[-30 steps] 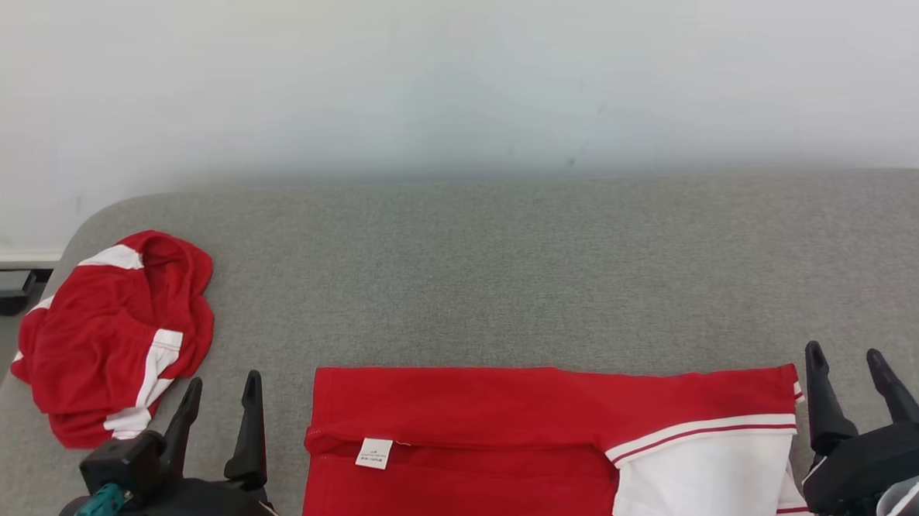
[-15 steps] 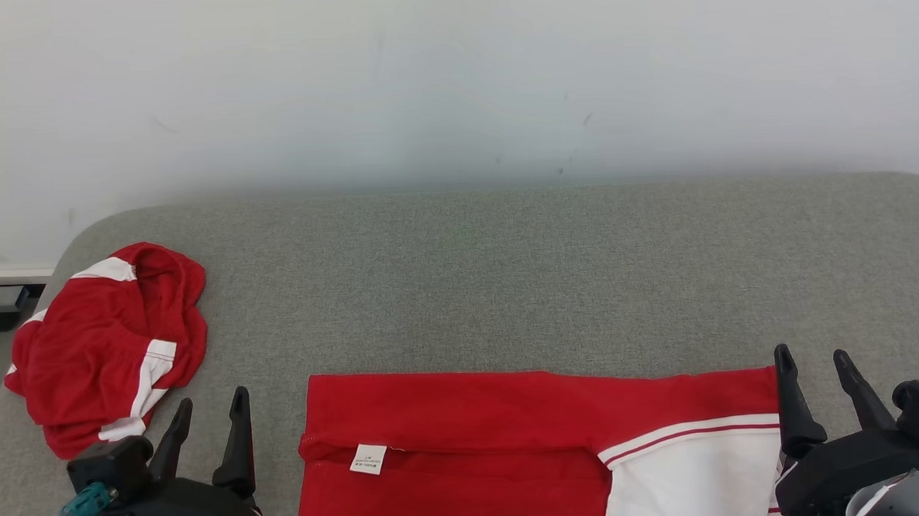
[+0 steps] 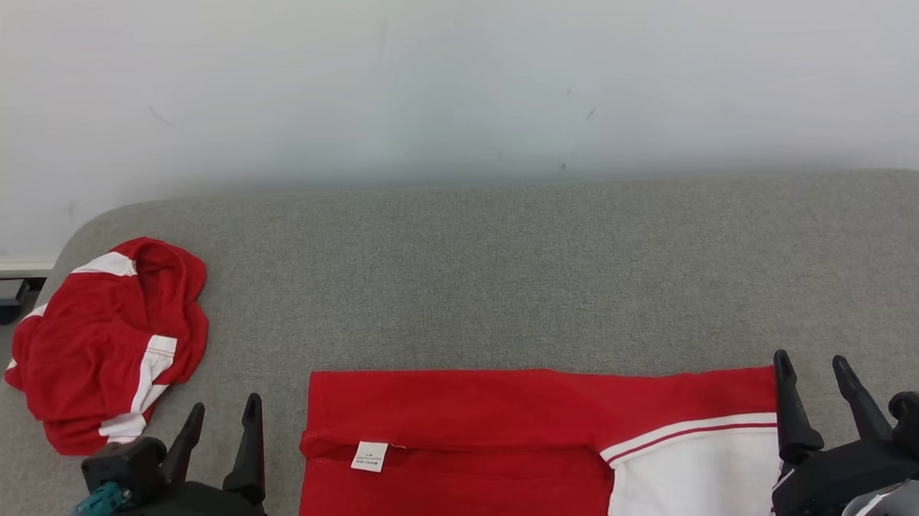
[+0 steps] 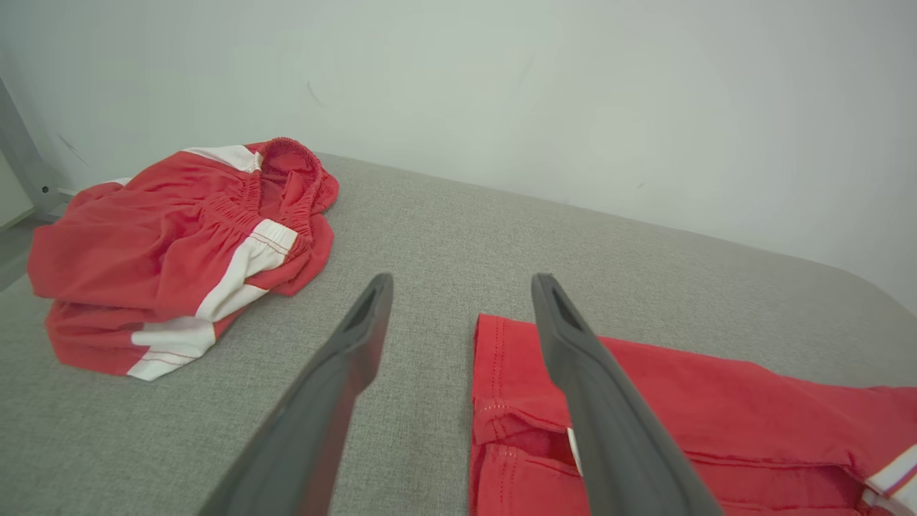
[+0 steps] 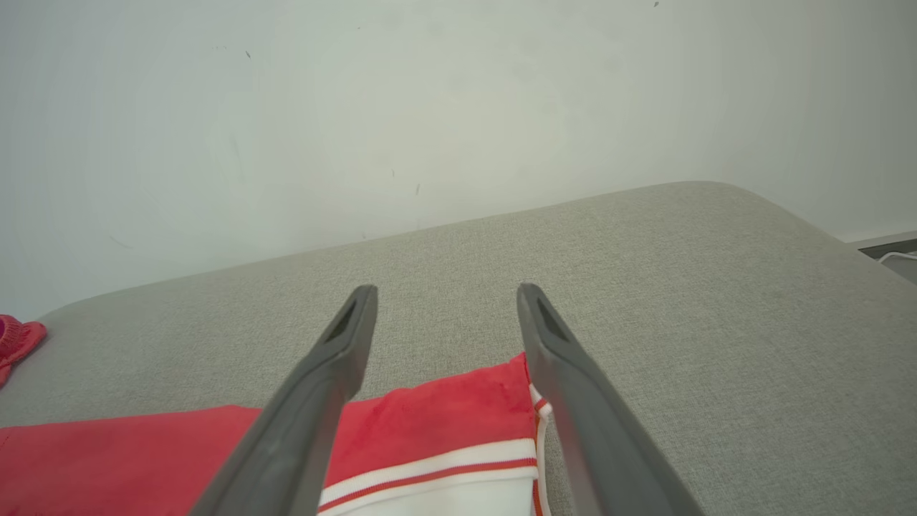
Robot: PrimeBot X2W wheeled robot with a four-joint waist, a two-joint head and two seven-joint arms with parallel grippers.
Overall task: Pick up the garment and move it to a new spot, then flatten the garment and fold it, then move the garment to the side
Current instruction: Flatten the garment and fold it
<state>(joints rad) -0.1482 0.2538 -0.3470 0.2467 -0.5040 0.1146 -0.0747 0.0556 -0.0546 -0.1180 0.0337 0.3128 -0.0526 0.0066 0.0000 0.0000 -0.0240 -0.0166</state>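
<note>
Both spread wide, left claw (image 3: 225,405) and right claw (image 3: 810,360) flank the flat red garment (image 3: 466,417).

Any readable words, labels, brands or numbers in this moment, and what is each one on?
White tag on the folded red garment: a few printed lines, too small and blurred to read.
No other text: none can be seen on the crumpled red-and-white garment.
</note>
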